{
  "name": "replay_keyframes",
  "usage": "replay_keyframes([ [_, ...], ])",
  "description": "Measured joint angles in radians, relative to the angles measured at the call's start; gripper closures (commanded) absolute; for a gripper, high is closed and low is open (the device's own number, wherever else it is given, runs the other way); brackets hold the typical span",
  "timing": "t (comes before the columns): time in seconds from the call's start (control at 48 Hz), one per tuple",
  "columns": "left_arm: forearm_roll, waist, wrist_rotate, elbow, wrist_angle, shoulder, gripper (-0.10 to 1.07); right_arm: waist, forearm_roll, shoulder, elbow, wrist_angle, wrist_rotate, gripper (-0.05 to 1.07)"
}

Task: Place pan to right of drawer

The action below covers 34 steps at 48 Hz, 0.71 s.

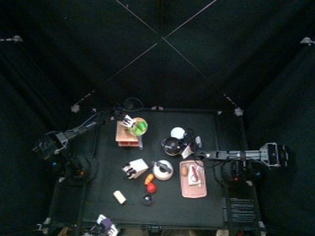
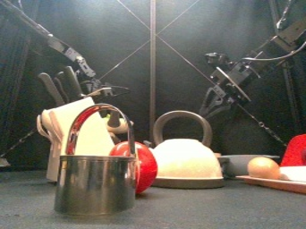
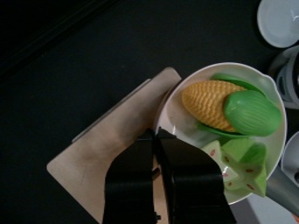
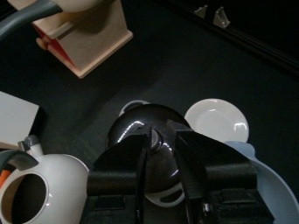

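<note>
**Left pincer on the pan at the drawer's corner**

Counting one pan (image 3: 263, 80), one drawer (image 3: 105, 149) and two pincers. Also counting, well off to the drawer's right, one dark bowl (image 4: 138, 127), one white plate (image 4: 216, 118) and one kettle (image 2: 185, 156).

Gripping the pan with the left pincer (image 3: 158, 144), its two black jaws pressing close together on the pale rim. Reaching in from the drawer's left and bearing down at the edge of the pan that lies nearest the drawer.

Sitting at the drawer's far right corner, seen from above, with part of the pan overlapping the drawer's tan top and the rest hanging out over the dark surface (image 3: 93, 52). Not possible to tell whether resting on the drawer or lifted just clear of it.

Facing upward with the mouth open, holding one yellow corn cob (image 3: 208, 101) among several green pieces. Looking round from above, so showing no long axis there; a handle standing out, pointing towards the front of the table.

Hovering over the dark bowl with the right pincer (image 4: 163, 144), well apart from the drawer on its right side. That pincer is open.
</note>
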Motion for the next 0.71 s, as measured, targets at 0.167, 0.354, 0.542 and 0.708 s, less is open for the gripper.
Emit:
replay_keyframes([
  [0.167,-0.031,-0.003,0.0,-0.061,0.0,0.054,0.65,0.0,0.002,-0.002,0.012,-0.003,0.0,0.38],
  [0.354,-0.046,-0.038,-0.002,-0.172,0.002,0.155,0.65,0.0,0.012,-0.028,0.037,-0.003,0.0,0.38],
  [0.542,-0.046,-0.084,-0.003,-0.278,0.011,0.258,0.66,0.0,0.031,-0.083,0.069,-0.003,0.0,0.38],
  [0.708,-0.046,-0.103,0.0,-0.35,0.029,0.337,0.66,-0.002,0.044,-0.126,0.094,-0.003,0.0,0.38],
])
